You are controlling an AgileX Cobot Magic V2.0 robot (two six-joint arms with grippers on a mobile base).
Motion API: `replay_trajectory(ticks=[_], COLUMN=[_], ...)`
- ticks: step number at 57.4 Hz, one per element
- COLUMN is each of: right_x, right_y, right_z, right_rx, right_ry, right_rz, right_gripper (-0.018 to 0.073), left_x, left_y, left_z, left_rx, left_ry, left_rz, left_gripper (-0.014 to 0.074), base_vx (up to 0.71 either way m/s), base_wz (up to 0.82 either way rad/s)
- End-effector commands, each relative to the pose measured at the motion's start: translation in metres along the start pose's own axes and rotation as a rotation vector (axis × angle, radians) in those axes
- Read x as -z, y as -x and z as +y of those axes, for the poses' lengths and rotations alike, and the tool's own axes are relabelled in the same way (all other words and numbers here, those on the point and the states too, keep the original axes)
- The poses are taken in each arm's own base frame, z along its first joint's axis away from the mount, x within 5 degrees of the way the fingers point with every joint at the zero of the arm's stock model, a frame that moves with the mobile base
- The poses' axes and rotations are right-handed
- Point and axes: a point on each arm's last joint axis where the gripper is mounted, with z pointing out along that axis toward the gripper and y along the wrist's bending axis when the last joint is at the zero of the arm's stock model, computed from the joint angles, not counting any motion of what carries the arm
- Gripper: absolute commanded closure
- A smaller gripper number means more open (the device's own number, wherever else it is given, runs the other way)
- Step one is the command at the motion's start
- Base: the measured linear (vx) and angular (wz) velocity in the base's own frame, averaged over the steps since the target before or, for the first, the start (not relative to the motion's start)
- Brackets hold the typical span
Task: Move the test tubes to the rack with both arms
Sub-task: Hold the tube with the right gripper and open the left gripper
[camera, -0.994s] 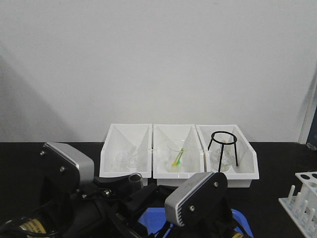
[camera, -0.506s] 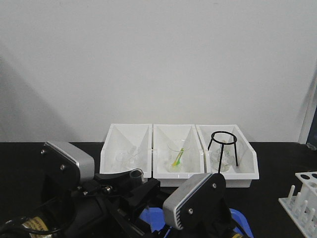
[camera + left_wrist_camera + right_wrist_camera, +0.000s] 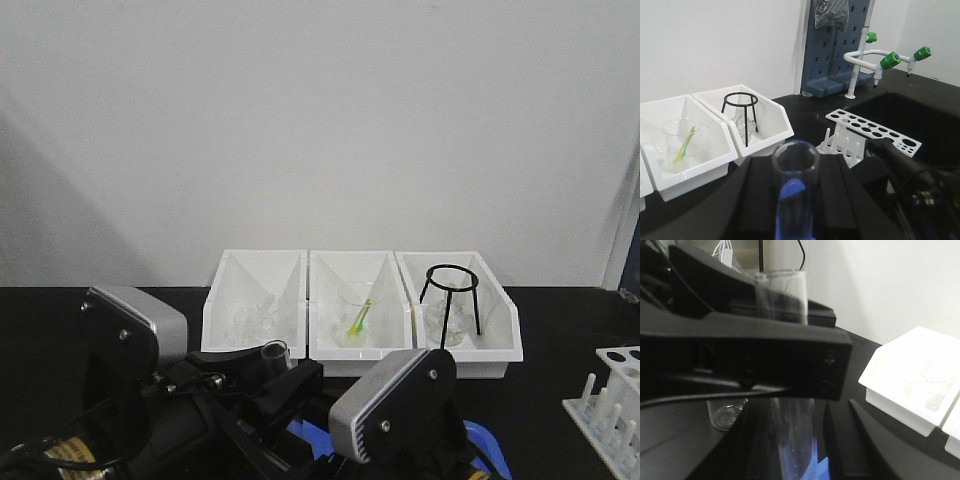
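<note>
My left gripper [image 3: 796, 161] is shut on a clear glass test tube [image 3: 795, 200] and holds it upright, its open rim above the fingers. In the front view the tube's rim [image 3: 272, 350] stands between the two silver wrist housings. In the right wrist view the left gripper crosses the frame and the tube's [image 3: 792, 435] lower part hangs between the fingers of my right gripper [image 3: 796, 415]. That gripper is open, with a thin gap at its right finger. The white rack [image 3: 872, 132] stands to the right, also at the front view's right edge [image 3: 610, 400].
Three white angled bins [image 3: 360, 320] stand at the back, with beakers, a green-yellow stick [image 3: 358, 318] and a black wire stand [image 3: 450, 295]. A blue tray [image 3: 318, 440] lies under the arms. Another clear beaker stands on the black table. A sink with taps [image 3: 890, 60] is beyond the rack.
The left gripper with the tube has shifted a little. The right wrist housing has hardly moved. Both were nearly still in the last half second.
</note>
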Motion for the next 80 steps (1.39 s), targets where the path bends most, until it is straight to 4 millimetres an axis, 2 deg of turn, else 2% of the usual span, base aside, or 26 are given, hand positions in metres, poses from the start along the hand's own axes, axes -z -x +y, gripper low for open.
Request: replay_trajectory(ticks=[1,44,52,80], right_x=[0.004,0.004,0.004,0.004], right_y=[0.026,0.026,0.026,0.026], right_z=[0.0,0.0,0.0,0.0], right_rx=[0.01,0.01,0.01,0.011], right_ry=[0.005,0.005,0.005,0.005], right_rz=[-0.149,-0.146,-0.146,-0.145], right_gripper=[0.0246,0.0247,0.0247,0.0247], left_x=[0.005,0.005,0.005,0.005], left_y=[0.024,0.023,0.022,0.021], left_z=[-0.007,-0.01,-0.017,-0.017], left_rx=[0.014,0.064,0.017,-0.034], left_ry=[-0.031,-0.045,-0.079,-0.078], left_rz=[-0.136,-0.129,-0.122,-0.118], left_gripper=[0.0617,0.0617,0.0617,0.0615], base_vx=[0.0,0.0,0.0,0.0], base_wz=[0.0,0.0,0.0,0.0])
